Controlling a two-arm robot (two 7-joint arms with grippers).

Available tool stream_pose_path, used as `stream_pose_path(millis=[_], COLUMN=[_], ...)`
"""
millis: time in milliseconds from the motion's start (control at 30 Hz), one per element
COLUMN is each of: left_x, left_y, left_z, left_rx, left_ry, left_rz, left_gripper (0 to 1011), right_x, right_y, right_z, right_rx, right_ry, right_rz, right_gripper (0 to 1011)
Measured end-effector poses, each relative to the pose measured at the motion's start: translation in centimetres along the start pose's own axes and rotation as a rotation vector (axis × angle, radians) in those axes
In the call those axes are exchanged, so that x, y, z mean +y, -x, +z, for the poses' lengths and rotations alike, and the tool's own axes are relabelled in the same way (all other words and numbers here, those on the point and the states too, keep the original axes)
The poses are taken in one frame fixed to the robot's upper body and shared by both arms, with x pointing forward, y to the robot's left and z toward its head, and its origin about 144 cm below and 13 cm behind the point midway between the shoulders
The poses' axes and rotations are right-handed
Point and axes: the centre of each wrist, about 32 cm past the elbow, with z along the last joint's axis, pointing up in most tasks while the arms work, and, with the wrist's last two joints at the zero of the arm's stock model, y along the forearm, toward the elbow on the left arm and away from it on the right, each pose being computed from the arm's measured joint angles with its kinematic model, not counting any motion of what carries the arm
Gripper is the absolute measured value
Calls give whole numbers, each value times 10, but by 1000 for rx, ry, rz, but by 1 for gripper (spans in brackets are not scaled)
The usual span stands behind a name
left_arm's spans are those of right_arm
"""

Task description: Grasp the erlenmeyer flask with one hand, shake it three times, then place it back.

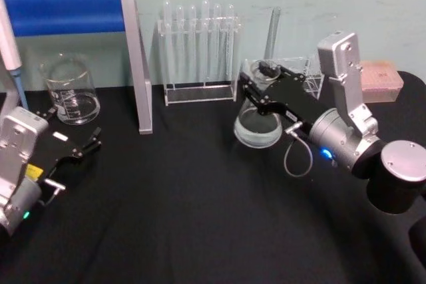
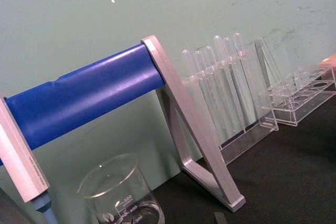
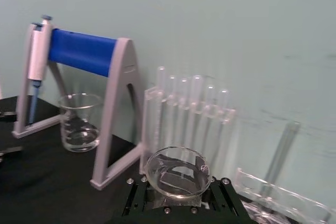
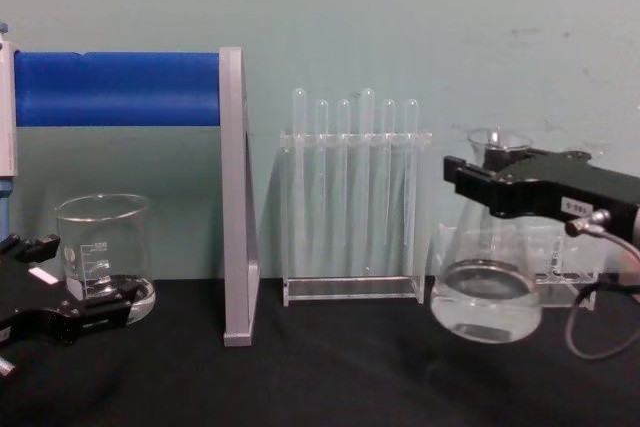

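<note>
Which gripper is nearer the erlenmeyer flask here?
Right. The right gripper is clamped around the neck of the erlenmeyer flask; the left gripper sits open far to its left, beside the beaker.

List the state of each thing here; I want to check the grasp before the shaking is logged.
erlenmeyer flask: held by its neck, slightly tilted.
right gripper: shut on the flask's neck.
left gripper: open, low beside the beaker.
beaker: upright on the table.
test tubes: upright in their rack.
pipette: hanging on the blue stand.
</note>
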Motion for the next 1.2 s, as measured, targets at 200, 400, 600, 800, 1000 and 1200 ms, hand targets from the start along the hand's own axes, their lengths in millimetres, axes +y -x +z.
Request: stream_pose_path(millis=[200,400,600,800,1000,1200], left_x=[0,0,0,0,0,0], left_y=[0,0,0,0,0,0], left_z=[0,0,0,0,0,0], left_rx=[0,0,0,0,0,0], left_ry=[0,0,0,0,0,0], left_rz=[0,0,0,0,0,0], left_gripper=[1001,1001,1001,1001,1001,1001], right_x=[-1,-1,-1,0,1,1], right_y=[-7,-11,-8,0,10,19], right_z=[0,-1,-1,-1,0,0], right_rx=[-3,-7,-1,5,18,30], right_ry=[2,6,8,8,3,-5], right_rz=[-43,-69,-53,-5,51,93], right_gripper=[450,449,449,449,449,449])
